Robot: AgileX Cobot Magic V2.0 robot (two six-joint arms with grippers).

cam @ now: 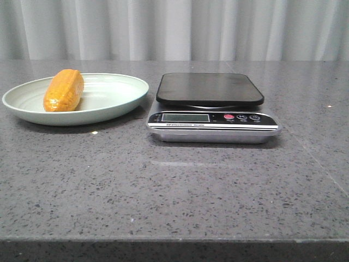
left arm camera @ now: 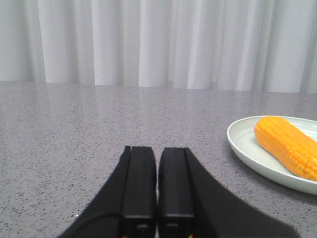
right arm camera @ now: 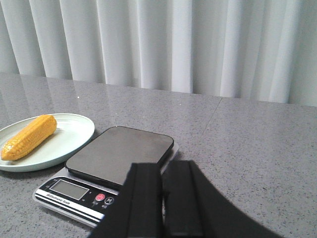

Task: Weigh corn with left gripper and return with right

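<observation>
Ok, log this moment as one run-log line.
stage: not started | corn: on plate | scale: bare | left gripper: shut, empty | right gripper: shut, empty

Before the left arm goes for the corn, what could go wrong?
1. The corn is round and lies loose on the plate, so it may roll or slip as the left tool, now shut, closes on it.
2. The plate rim sits right beside the scale; a low carry could clip either one.
3. The scale's top is flat with no lip, so the corn could roll off once released.
</observation>
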